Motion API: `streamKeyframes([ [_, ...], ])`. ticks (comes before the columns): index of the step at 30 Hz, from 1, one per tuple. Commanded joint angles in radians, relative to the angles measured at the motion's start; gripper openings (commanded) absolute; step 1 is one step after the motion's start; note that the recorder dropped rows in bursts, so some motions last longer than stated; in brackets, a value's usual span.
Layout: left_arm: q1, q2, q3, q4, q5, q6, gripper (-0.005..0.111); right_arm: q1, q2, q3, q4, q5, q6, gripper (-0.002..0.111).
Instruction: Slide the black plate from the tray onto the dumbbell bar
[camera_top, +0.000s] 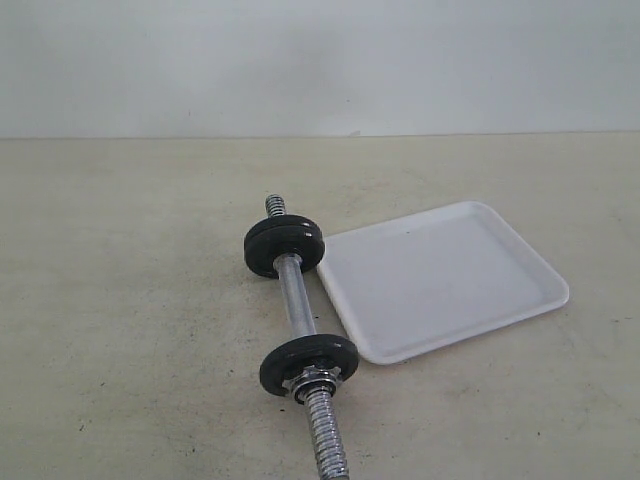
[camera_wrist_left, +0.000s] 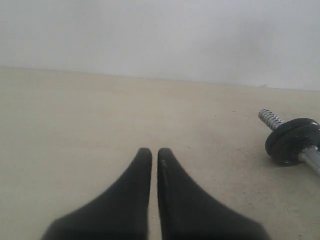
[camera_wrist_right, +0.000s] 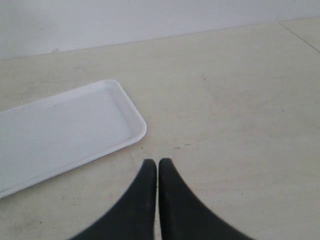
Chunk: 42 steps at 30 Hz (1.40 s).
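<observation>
Exterior view, bottom centre: the dumbbell bar (camera_top: 297, 305) lies flat on the pale bench (camera_top: 120, 300), running up and left; its near threaded end carries a silver collar nut (camera_top: 313, 380) tight against a single black disc (camera_top: 309, 362), which looks locked there. To the right, just beside the bar, the white tray (camera_top: 440, 275) holds nothing. Further up the bar, a pair of black discs (camera_top: 292, 252) sit pressed together below the far thread; the black plate (camera_top: 270, 240) is probably one of them, though which is unclear, so the task looks finished. Neither arm shows here. In its own wrist view, the left pincer (camera_wrist_left: 155, 152) is clenched and empty, well apart from the bar's far end; the right pincer (camera_wrist_right: 158, 162) is likewise clenched on nothing, near the tray's corner.
</observation>
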Motion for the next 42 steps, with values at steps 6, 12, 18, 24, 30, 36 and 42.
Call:
streamKeyframes([
  [6,0.004,-0.002,0.004,0.549,0.022,-0.577,0.004,-0.005,-0.002,0.000,0.000,-0.009,-0.005,0.000],
  [12,0.004,-0.002,0.004,0.503,0.029,-0.540,0.004,-0.005,-0.002,0.000,0.000,-0.009,-0.005,0.000],
  [18,0.004,-0.002,0.004,0.500,0.031,-0.552,0.004,-0.005,-0.002,0.000,0.000,-0.009,-0.005,0.000],
  [24,0.004,-0.002,0.004,0.503,0.031,-0.548,0.004,-0.005,-0.002,0.000,0.000,-0.009,-0.005,0.000],
  [30,0.004,-0.002,0.004,0.503,0.031,-0.548,0.004,-0.005,-0.002,0.000,0.000,-0.009,-0.005,0.000],
  [36,0.004,-0.002,0.004,0.503,0.031,-0.548,0.004,-0.005,-0.002,0.000,0.000,-0.009,-0.005,0.000],
  [42,0.008,-0.002,0.004,0.503,0.031,-0.548,0.004,-0.005,-0.002,0.000,0.000,-0.009,-0.005,0.000],
])
